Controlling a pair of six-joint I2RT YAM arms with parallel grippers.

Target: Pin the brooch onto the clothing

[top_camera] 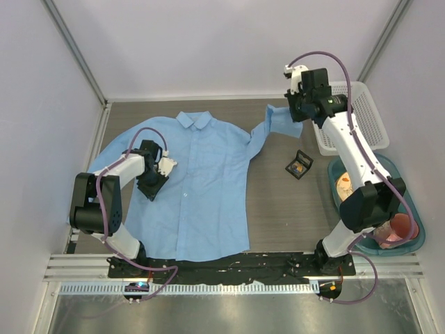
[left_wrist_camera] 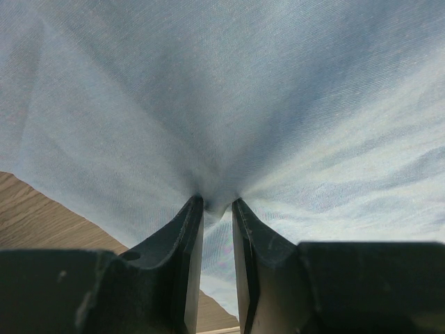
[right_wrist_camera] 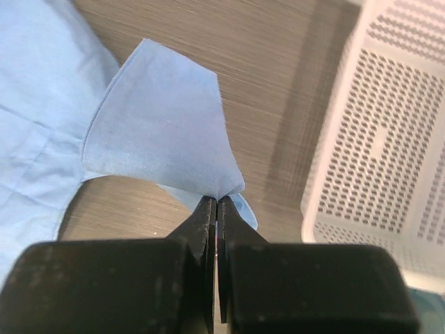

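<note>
Both pincers grip the shirt — the brooch sits apart in its case.

We see the brooch (top_camera: 297, 168) as a tiny orange spot inside the small black case (top_camera: 306, 161), right of centre in the top view, on the table (top_camera: 278, 216) and clear of the shirt (top_camera: 201, 202), which lies spread across the centre-left. The right gripper (right_wrist_camera: 217, 200), jaws shut tight, holds the sleeve cuff raised at the upper right, near the white mesh basket (right_wrist_camera: 389, 139). The left gripper (left_wrist_camera: 217, 203), jaws narrow, pinches a pucker of fabric on the left side of the shirt's front.
</note>
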